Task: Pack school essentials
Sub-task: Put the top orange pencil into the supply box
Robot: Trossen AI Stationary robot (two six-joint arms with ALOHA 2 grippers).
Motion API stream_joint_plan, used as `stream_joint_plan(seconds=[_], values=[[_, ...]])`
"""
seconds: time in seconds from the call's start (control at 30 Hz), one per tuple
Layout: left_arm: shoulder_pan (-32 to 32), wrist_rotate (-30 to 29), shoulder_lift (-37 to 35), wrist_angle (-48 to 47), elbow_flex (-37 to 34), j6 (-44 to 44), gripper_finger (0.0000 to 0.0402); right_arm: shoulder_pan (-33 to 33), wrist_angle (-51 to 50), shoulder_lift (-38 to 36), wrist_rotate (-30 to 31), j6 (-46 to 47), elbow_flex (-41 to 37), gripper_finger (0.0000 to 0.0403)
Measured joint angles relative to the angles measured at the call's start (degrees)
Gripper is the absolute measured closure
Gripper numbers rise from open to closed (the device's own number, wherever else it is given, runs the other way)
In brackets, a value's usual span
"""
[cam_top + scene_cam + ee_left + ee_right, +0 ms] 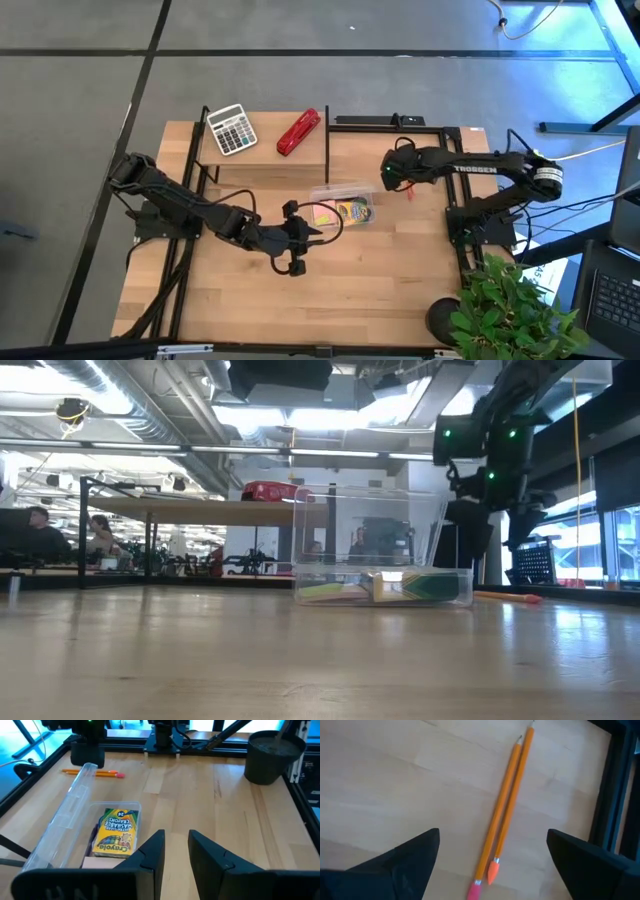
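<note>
A clear plastic box (343, 205) stands mid-table with its lid (370, 525) raised upright. The yellow-green crayon box (116, 832) lies flat inside it, beside a pink pad (324, 213). My left gripper (175, 847) hovers by the box's near-left corner, its fingers a narrow gap apart with only bare wood between them. Two orange pencils (507, 805) lie side by side on the table to the right of the box. My right gripper (492, 865) is wide open above them, pointing steeply down, with one finger on either side of their eraser ends and clear of them.
A grey-white calculator (232, 130) and a red stapler (298, 132) sit on the raised shelf at the far left. A potted plant (505, 310) stands at the near right corner. People sit in the room beyond the table (40, 525). Bare wood lies in front of the box.
</note>
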Motion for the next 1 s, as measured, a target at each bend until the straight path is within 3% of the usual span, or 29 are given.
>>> stream_joint_plan(seconds=[0.13,0.47,0.9,1.0], values=[[0.4,-0.8,0.0,0.0,0.0,-0.3,0.0324,-2.1,0.5,3.3,-0.4,-2.3,0.0,0.0034],[2.2,-1.2,0.0,0.0,0.0,-2.0,0.0324,-8.5,4.4,9.9,-8.6,-11.6,0.0,0.0034],[2.5,-1.2,0.0,0.0,0.0,-1.9,0.0324,-17.7,5.3,10.0,-20.2,-16.9,0.0,0.0034],[2.5,-1.2,0.0,0.0,0.0,-1.9,0.0324,-19.0,5.2,10.0,-20.5,-17.0,0.0,0.0034]])
